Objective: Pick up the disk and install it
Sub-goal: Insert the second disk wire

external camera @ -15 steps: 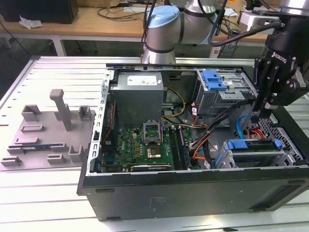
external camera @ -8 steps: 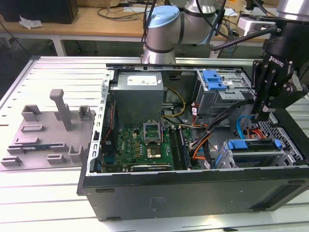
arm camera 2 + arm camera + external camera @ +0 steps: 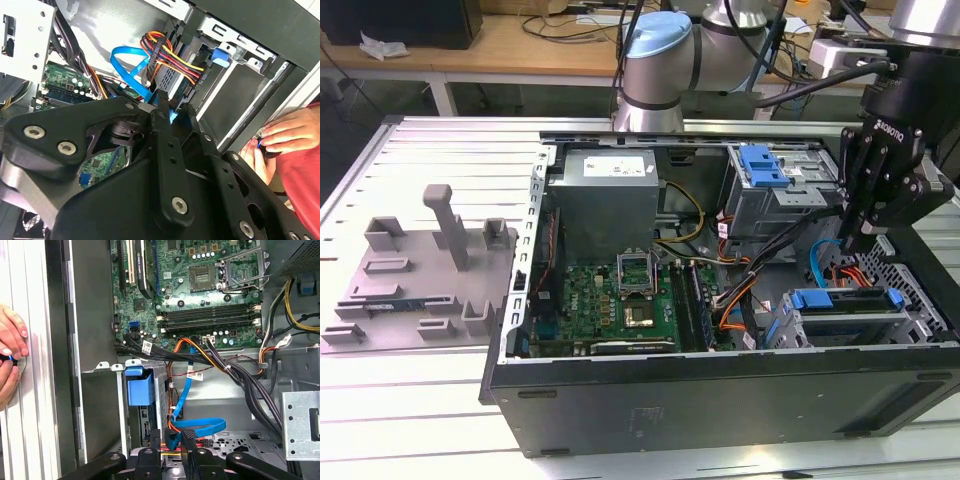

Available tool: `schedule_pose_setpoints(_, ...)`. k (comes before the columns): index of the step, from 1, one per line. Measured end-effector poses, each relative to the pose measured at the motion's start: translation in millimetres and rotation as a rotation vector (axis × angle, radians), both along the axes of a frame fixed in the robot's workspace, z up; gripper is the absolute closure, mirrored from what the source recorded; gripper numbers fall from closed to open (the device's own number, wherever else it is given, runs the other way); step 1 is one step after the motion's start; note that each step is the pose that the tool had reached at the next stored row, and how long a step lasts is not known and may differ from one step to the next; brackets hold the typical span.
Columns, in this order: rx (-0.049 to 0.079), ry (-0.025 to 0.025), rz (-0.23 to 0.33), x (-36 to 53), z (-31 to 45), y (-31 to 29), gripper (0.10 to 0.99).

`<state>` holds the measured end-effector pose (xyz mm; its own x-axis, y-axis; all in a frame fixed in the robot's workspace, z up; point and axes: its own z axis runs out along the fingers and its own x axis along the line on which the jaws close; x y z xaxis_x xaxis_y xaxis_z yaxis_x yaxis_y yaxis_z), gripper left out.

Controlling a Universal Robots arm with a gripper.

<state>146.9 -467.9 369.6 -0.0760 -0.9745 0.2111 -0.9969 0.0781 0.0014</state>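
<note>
The disk (image 3: 845, 300), silver in a bright blue carrier frame, lies in the drive bay at the front corner of the open computer case (image 3: 720, 390), on the exterior view's right. Its blue carrier end (image 3: 140, 387) shows in the first wrist view, and in the second wrist view (image 3: 220, 56) inside the metal bay. My gripper (image 3: 865, 238) hangs just above that bay, over the cables. Its fingertips (image 3: 152, 440) stand a narrow gap apart with nothing between them; wires show through the gap in both wrist views.
A blue flat cable (image 3: 192, 427) and a red-yellow wire bundle (image 3: 172, 55) cross right under the fingers. A person's hand (image 3: 10, 347) rests outside the case wall. The grey power-supply box (image 3: 605, 200), blue latch cage (image 3: 763, 165) and grey fixture (image 3: 430, 260) stand farther off.
</note>
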Motion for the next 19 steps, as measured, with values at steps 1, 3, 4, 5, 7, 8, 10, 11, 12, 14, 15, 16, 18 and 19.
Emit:
schedule_pose_setpoints(1, 0.000, 0.0000, 0.000, 0.0, 0.0, 0.0, 0.784)
schedule_pose_setpoints(3, 0.000, 0.0001, 0.000, -0.1, -0.5, 0.1, 0.784)
schedule_pose_setpoints(4, -0.001, 0.0001, 0.000, -0.1, -0.8, 0.1, 0.784)
schedule_pose_setpoints(5, -0.001, 0.0000, 0.000, -0.1, -0.9, 0.0, 0.784)
schedule_pose_setpoints(7, -0.009, 0.0000, 0.000, -0.2, -1.2, 1.8, 0.784)
schedule_pose_setpoints(8, -0.021, 0.0000, 0.000, -0.2, -1.1, 5.6, 0.784)
schedule_pose_setpoints(10, -0.039, 0.0000, 0.000, -0.2, -1.6, 7.9, 0.784)
schedule_pose_setpoints(11, -0.043, 0.0000, 0.000, -0.2, -1.8, 7.9, 0.784)
schedule_pose_setpoints(12, -0.046, 0.0000, 0.000, -0.2, -2.0, 7.9, 0.784)
schedule_pose_setpoints(14, -0.052, 0.0000, 0.000, -0.2, -2.9, 8.1, 0.784)
schedule_pose_setpoints(15, -0.054, 0.0000, 0.000, -0.2, -3.2, 8.2, 0.784)
schedule_pose_setpoints(16, -0.055, 0.0001, 0.000, -0.6, -3.5, 8.5, 0.784)
schedule_pose_setpoints(18, -0.058, 0.0000, 0.000, -1.2, -3.9, 9.0, 0.784)
schedule_pose_setpoints(19, -0.060, 0.0000, 0.000, -1.5, -4.1, 9.1, 0.784)
